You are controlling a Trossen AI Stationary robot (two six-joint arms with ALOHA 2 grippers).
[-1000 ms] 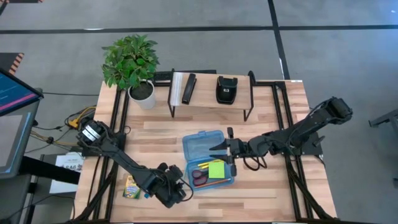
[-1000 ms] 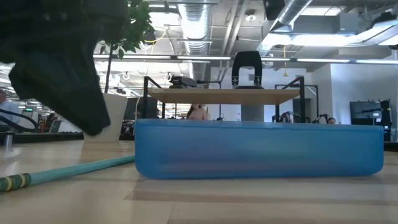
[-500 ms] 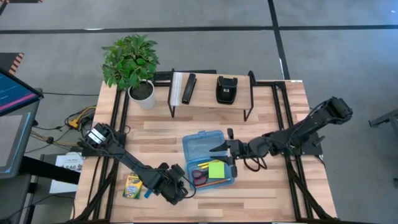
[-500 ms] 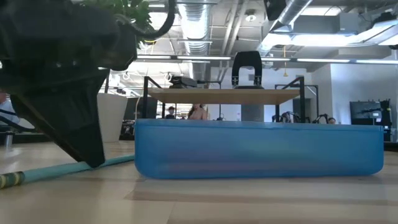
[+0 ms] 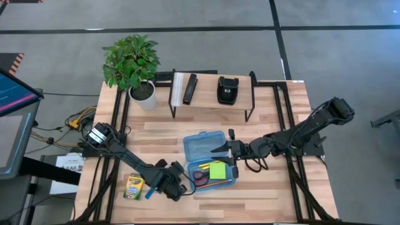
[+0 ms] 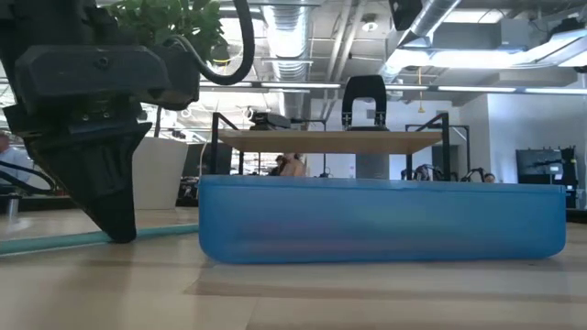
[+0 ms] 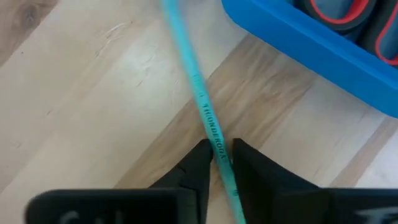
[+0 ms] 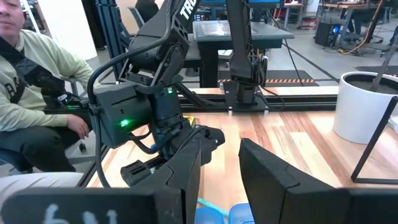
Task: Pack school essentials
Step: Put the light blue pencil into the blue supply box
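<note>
A teal-green pencil (image 7: 199, 106) lies on the table left of the blue case (image 5: 209, 161). My left gripper (image 7: 221, 152) stands over it, closing on it, with its tips at table height (image 6: 117, 234). The open case's tray holds red-handled scissors (image 5: 201, 178), a lime sticky-note pad (image 5: 217, 170) and thin pencils (image 5: 204, 165). The yellow-green crayon box (image 5: 132, 186) lies flat, left of my left gripper (image 5: 165, 185). My right gripper (image 5: 220, 150) is open at the case's right side, its fingers (image 8: 186, 168) only partly spread. My left gripper is closing on the pencil's shaft (image 7: 214, 140) with its two fingers, which come from above, pointing down, and lie across it. The pencil rests on the table and runs out past the fingers on both sides (image 6: 55, 240).
At the far edge stand a potted plant (image 5: 132, 62) and a low shelf (image 5: 212, 103) bearing a black stapler-like bar (image 5: 189, 89) and a black hole punch. A seated person (image 8: 31, 93) shows beyond the table's left side. Bare wood lies near the front edge.
My left gripper has come down and moved slightly toward the far edge, until its tips reach the table at the pencil. In the low view the pencil now lies flatter than before; its left end has swung a little.
</note>
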